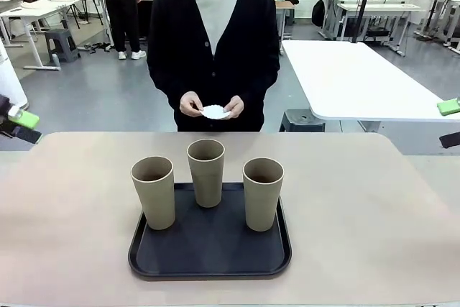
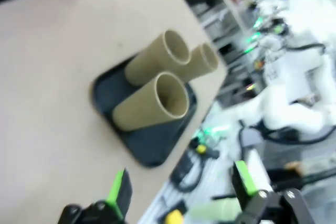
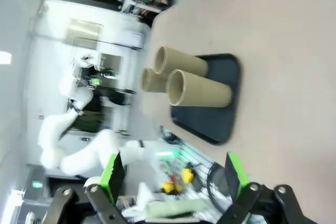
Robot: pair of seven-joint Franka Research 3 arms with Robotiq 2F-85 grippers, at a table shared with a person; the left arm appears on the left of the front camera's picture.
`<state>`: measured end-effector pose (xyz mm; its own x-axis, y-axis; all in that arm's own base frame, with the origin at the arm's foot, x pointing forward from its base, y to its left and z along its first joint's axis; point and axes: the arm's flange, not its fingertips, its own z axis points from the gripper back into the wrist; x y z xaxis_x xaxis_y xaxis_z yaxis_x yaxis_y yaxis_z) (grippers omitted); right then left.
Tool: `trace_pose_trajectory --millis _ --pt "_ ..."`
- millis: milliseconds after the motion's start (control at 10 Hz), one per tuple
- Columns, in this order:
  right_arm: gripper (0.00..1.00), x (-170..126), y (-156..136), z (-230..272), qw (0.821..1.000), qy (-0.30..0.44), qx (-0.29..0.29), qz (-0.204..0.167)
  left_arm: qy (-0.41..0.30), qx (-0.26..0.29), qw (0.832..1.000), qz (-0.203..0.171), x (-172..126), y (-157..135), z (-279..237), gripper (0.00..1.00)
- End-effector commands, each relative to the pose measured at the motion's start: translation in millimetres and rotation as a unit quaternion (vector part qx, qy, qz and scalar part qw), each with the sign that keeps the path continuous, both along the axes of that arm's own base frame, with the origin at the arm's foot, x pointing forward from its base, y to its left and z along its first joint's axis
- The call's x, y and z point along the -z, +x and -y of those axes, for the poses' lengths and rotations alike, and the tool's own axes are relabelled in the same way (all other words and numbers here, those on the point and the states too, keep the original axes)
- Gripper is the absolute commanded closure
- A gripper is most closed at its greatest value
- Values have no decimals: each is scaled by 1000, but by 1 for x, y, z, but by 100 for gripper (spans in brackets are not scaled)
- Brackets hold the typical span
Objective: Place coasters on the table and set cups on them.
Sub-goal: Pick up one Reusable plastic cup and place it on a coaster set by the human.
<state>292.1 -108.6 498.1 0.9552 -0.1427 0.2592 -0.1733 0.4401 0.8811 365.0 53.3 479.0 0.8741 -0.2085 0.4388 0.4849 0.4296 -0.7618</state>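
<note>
Three tan cups [image 1: 153,192] [image 1: 206,172] [image 1: 262,193] stand upright on a black tray [image 1: 210,249] in the middle of the beige table [image 1: 359,213]. At the far side a person holds the white coasters [image 1: 214,111] in both hands above the table's far edge. My left gripper [image 1: 21,126] hangs open at the far left edge, off the table. My right gripper [image 1: 450,123] hangs open at the far right edge. The left wrist view shows my open gripper [image 2: 181,187] far from the cups [image 2: 152,103]. In the right wrist view the open gripper [image 3: 173,177] is likewise far from the cups [image 3: 199,90].
Wide bare tabletop lies left and right of the tray. A white table [image 1: 352,80] stands behind on the right, with a stool beside it. Other people and tables are farther back in the room.
</note>
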Motion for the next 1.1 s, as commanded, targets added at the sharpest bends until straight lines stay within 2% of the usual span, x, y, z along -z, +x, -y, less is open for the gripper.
trace_pose_trajectory --millis 0,300,500,900,1000 --pt "0 33 -20 -28 999 34 -8 2 -36 -43 998 -41 3 13 -20 0" --pt "0 26 -34 -21 1000 13 -10 -1 -38 -80 994 -62 10 4 -42 0" --pt "0 21 -50 -16 999 5 -41 8 -41 -95 993 -62 6 -4 -55 0" --pt "0 15 -64 -8 999 1 -46 13 -39 -112 991 -67 7 -19 -52 0" --pt "0 14 -63 -10 998 10 -58 25 -30 -116 990 -68 5 -22 -53 0"
